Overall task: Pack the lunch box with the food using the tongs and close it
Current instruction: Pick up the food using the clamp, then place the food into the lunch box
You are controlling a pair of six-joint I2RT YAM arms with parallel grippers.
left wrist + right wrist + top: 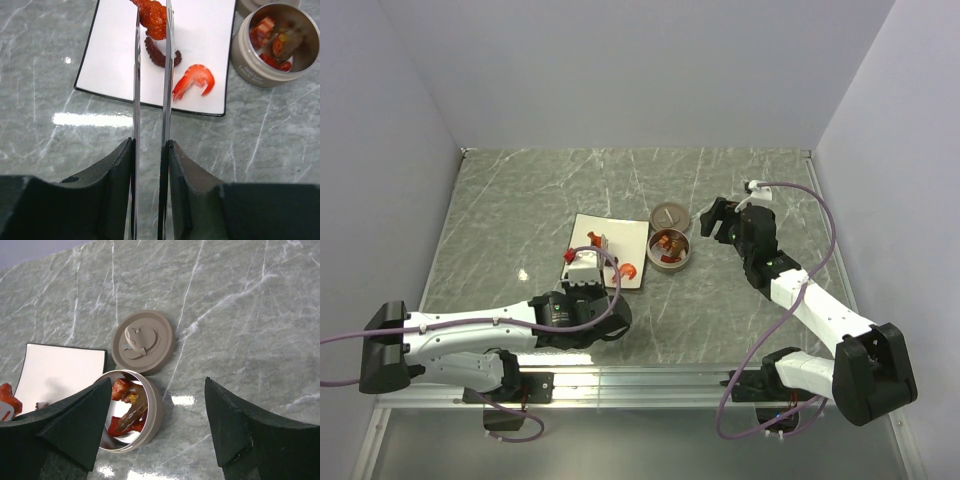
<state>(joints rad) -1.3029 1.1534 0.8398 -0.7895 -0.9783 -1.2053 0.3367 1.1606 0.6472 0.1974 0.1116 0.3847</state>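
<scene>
My left gripper [150, 145] is shut on the thin silver tongs [136, 95], whose two arms run forward over the white plate [112, 55]. The tong tips pinch a red-orange piece of food [156, 19] at the plate's far side. A dark red curled piece [156, 54] and a shrimp [194, 79] lie on the plate. The round lunch box [247, 65] stands open to the right of the plate with several food pieces [127, 407] inside. Its lid [143, 340] lies flat beside it. My right gripper [157, 385] hovers open just right of the lunch box [155, 412], holding nothing.
The white square plate [620, 238] sits mid-table on grey marble, with the lunch box [671, 262] and lid [665, 214] to its right. The left arm [470, 335] stretches across the near left. Pale walls close in the table at the back and on both sides.
</scene>
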